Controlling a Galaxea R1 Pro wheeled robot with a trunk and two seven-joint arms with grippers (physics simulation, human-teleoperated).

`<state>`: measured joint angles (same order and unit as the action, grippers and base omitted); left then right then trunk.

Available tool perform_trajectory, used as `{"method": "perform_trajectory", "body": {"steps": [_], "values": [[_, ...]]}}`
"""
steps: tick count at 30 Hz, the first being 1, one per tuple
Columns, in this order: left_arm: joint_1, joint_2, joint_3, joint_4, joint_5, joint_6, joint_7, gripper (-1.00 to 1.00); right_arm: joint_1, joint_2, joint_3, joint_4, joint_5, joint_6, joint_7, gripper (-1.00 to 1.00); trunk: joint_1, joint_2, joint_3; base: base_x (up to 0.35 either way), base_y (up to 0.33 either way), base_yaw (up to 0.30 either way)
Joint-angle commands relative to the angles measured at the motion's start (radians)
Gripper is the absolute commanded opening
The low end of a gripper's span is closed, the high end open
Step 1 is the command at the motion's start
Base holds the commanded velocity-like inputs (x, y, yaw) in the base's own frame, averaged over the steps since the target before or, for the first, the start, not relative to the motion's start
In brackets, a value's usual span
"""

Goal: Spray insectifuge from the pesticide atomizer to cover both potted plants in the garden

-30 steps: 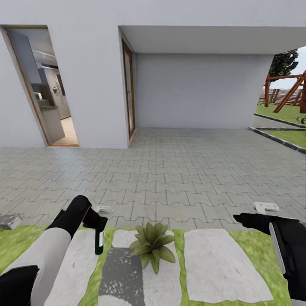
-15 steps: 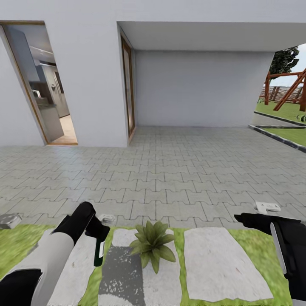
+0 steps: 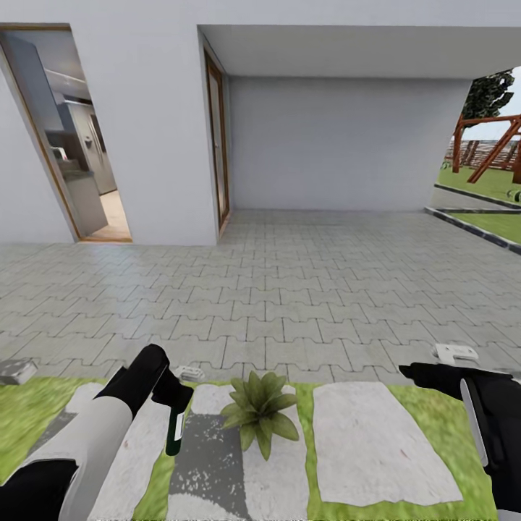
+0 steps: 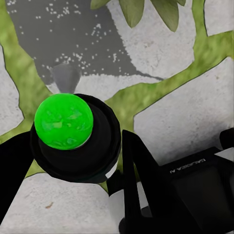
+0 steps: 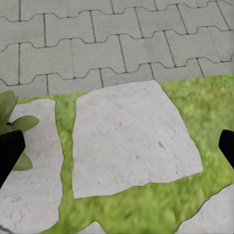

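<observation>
**Atomizer drifting toward the plant, spray apparently live**

- Whole head view has shifted over the last second: house wall, doorway and paving (image 3: 289,289) sit slightly differently, so the camera moved. Not a move of the scene.
- Stepping stones (image 3: 369,441) and lawn unchanged. The dark wet-looking patch (image 3: 206,463) on the stone beside the plant is there in all three frames, roughly the same extent.
- Left arm has come right and down relative to the stones. Left gripper (image 3: 168,396) is clamped on the pesticide atomizer (image 3: 174,433), bottle held nozzle end up, now nearer the potted plant (image 3: 259,414) but still beside it, not over it.
- Left wrist view: atomizer (image 4: 73,131) top-on between the fingers (image 4: 141,175); button top reads green. Plant leaves (image 4: 146,9) at frame edge, faint grey cone at the nozzle pointing at the wet patch.
- Right gripper (image 3: 423,375) holds nothing, parked over the paving edge; fingertips (image 5: 9,151) at the frame sides, so wide apart.

Read: spray is landing on stone short of the plant. Needs more travel toward the rosette. Second plant not seen here.
</observation>
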<state>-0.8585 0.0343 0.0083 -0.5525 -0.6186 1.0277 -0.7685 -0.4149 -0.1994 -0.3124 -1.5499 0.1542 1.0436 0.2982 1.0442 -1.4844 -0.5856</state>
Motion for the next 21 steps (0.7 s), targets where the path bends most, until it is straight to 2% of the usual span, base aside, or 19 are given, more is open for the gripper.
{"method": "perform_trajectory", "body": {"steps": [1, 12, 21], "values": [[-0.001, 0.0, 0.001, -0.001, -0.009, 0.003, -0.009, -1.0, -0.001, 0.0, -0.001, -0.001, 0.011, 0.004, 0.01, 1.0, 0.0, -0.001, -0.003, 0.0, 0.0, -0.026], [0.0, 0.0, 0.001, -0.001, -0.009, 0.003, -0.009, -1.0, -0.001, 0.001, 0.0, -0.001, 0.011, 0.004, 0.01, 1.0, 0.0, -0.001, -0.018, 0.0, 0.0, -0.089], [0.0, 0.002, 0.004, -0.002, -0.009, 0.002, -0.009, -1.0, -0.001, 0.001, 0.0, -0.001, 0.011, 0.004, 0.01, 1.0, 0.0, -0.001, -0.022, 0.0, 0.0, -0.057]]}}
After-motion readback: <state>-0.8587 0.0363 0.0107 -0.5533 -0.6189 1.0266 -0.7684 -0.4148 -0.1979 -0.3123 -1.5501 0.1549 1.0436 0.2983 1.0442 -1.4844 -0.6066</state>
